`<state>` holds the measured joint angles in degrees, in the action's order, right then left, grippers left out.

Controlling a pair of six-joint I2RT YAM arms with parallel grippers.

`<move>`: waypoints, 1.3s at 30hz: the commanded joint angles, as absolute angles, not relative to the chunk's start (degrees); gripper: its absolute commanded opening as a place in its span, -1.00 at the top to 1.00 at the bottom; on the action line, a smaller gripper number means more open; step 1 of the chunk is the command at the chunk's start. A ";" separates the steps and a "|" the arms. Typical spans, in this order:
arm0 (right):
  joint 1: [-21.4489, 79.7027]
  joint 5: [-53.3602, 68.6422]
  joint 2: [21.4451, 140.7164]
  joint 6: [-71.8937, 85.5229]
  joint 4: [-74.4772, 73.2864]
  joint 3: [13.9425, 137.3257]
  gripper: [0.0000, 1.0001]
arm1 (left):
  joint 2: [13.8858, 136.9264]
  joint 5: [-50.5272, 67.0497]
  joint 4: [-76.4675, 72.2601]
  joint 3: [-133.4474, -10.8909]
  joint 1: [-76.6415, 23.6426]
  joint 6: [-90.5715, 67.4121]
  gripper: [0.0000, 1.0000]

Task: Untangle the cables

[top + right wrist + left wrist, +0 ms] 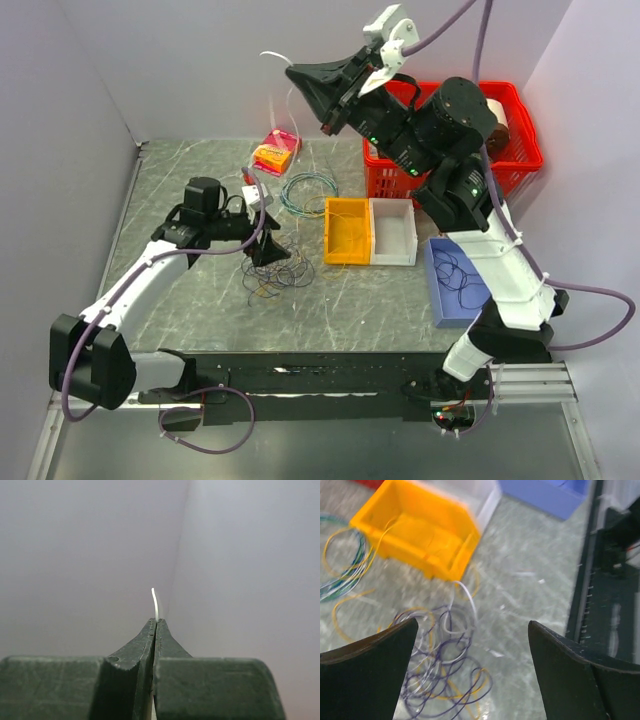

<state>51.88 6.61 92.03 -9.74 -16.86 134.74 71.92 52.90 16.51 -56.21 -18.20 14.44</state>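
The cables [276, 278] lie as a loose tangle of purple, yellow and white strands on the table; in the left wrist view they [442, 672] sit beyond the gap between the jaws. My left gripper [270, 256] hovers well above the table near this tangle, open wide [472, 624], with nothing between its fingers. My right gripper [293, 72] is raised high over the back of the table, shut on one thin white strand [154, 600], whose end pokes out past the fingertips [156, 622]. That strand [289, 105] hangs down toward the table.
A yellow bin [348, 230] and a white bin [393, 232] stand side by side right of the tangle. A blue tray [440, 300] holds dark wire. A red basket [520, 150] is at back right. A blue-green coil [305, 192] and an orange-pink packet [275, 153] lie behind.
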 commanded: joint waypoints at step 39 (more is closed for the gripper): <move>23.56 -5.09 73.75 -9.14 -21.62 127.09 1.00 | 95.01 0.88 9.49 -47.38 -11.79 24.86 0.98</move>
